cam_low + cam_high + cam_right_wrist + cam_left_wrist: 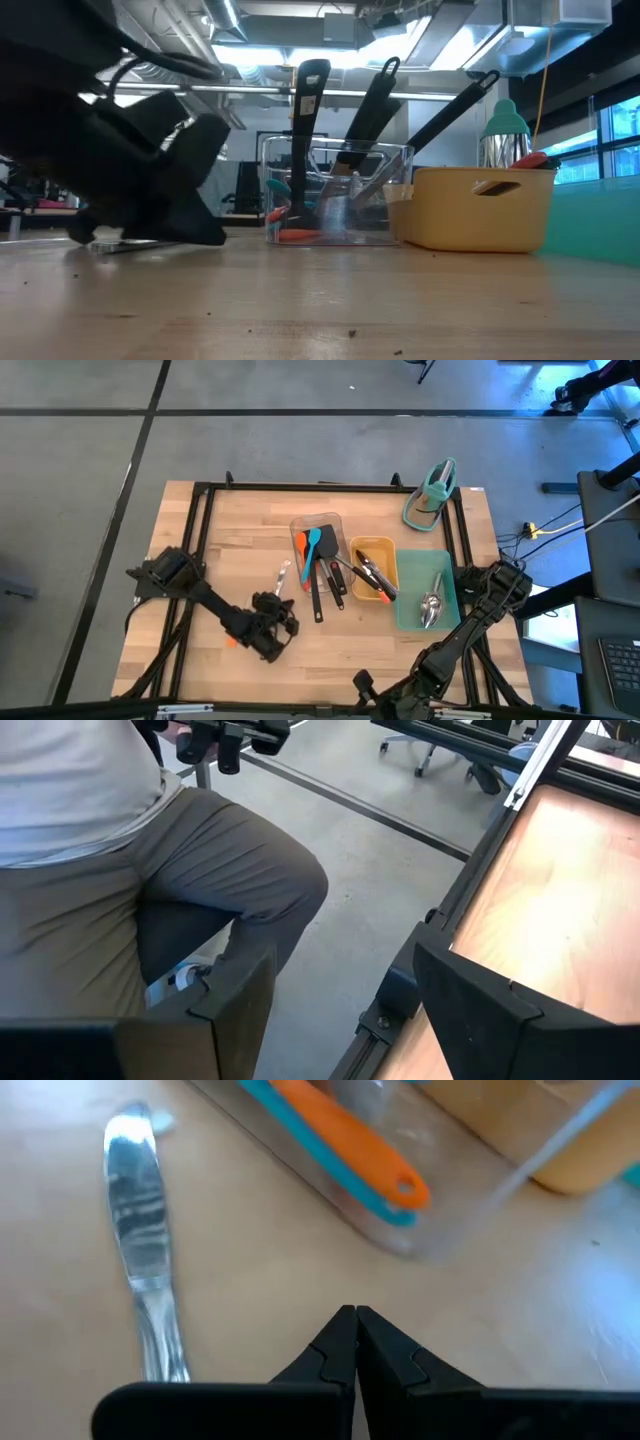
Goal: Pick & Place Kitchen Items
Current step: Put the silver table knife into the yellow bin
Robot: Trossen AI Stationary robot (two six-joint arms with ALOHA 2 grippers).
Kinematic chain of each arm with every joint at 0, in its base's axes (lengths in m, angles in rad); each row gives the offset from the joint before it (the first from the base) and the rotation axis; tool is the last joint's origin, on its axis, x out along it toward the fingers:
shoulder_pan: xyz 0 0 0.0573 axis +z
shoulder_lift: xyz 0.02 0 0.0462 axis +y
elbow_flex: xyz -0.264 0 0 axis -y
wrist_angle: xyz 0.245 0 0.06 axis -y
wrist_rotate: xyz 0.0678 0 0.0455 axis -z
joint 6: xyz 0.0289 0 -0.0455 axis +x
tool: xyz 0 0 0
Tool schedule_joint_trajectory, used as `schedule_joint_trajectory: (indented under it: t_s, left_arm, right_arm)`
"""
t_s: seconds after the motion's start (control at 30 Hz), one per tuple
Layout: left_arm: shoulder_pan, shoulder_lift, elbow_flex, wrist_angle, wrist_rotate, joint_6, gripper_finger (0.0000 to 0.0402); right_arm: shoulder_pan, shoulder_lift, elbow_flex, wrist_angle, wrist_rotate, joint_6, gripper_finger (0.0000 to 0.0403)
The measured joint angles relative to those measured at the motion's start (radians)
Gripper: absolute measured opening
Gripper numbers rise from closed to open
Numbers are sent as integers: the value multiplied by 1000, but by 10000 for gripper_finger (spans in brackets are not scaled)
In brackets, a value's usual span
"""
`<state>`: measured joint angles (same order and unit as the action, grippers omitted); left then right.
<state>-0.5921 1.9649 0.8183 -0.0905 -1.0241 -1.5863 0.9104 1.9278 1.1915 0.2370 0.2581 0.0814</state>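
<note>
The clear tray [318, 530] already held spatulas. The left gripper [356, 1342] sat shut and empty on the table beside the steel knife [140, 1230]; it needed opening, then centring over the handle.

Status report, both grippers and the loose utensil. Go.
Left gripper shut, empty, low beside steel knife lying on table. Right gripper open, parked off table edge. Nothing between.

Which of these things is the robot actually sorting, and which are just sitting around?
Part of the job:
- steel knife loose on the wood
- orange and blue spatulas
- black turners
- tongs
- spoons

Just there:
- clear tray
- yellow tray
- teal tray
- teal stand
</note>
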Motion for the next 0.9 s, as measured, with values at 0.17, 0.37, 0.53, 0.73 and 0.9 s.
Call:
schedule_joint_trajectory:
  t_s: [0.17,0.37,0.53,0.73,0.9]
  left_arm:
    - [-42,4,49,-103,14,-86,2]
    - [-106,13,50,-102,-58,-144,2]
    - [-109,-5,78,-177,-158,-66,2]
    - [-12,-7,93,-280,-155,52,2]
    - [79,-7,88,-453,-137,-12,4]
  right_arm:
    - [0,0,0,8,0,0,240]
    - [0,0,0,9,0,0,240]
    - [0,0,0,8,0,0,240]
    - [-1,0,0,11,1,-2,240]
    - [0,0,0,13,1,0,240]
